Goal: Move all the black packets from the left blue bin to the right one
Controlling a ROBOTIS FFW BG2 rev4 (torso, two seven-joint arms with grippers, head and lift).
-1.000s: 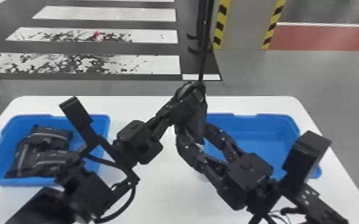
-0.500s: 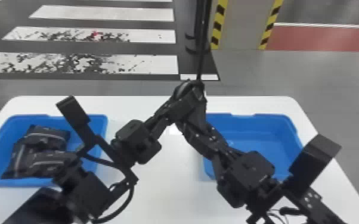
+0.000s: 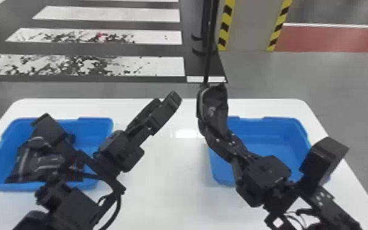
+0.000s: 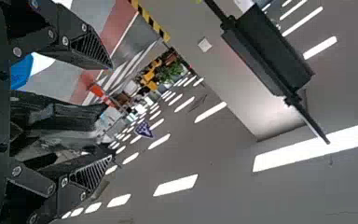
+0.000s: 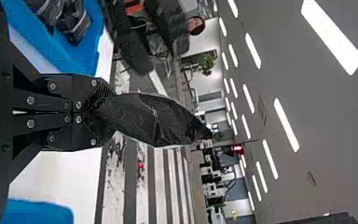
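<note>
Toward the near side, left gripper (image 3: 171, 99): over the middle of the table, fingers spread wide; it holds nothing.
Right gripper (image 3: 214, 137): by the left side of the right bin, fingers pinched on one end of a packet.
Held packet (image 3: 215, 107): black and creased, up in the air above the table, between the two bins; its free end points up, away from the fingers.
Left bin (image 3: 99, 124): blue, on the table, partly behind the left arm.
Packets in the left bin (image 3: 36, 162): black with pale stripes, heaped together; the arm hides some, so the count is unclear.
Right bin (image 3: 272, 134): blue, on the table, the right arm across its near left part.
Table (image 3: 168, 183): white, rounded far corners, under both bins.
Floor (image 3: 345, 79): grey, beyond the table, with worn white crossing bars (image 3: 122, 65) on the left.
Pillar (image 3: 250, 24): grey, edged in yellow and black.
</note>
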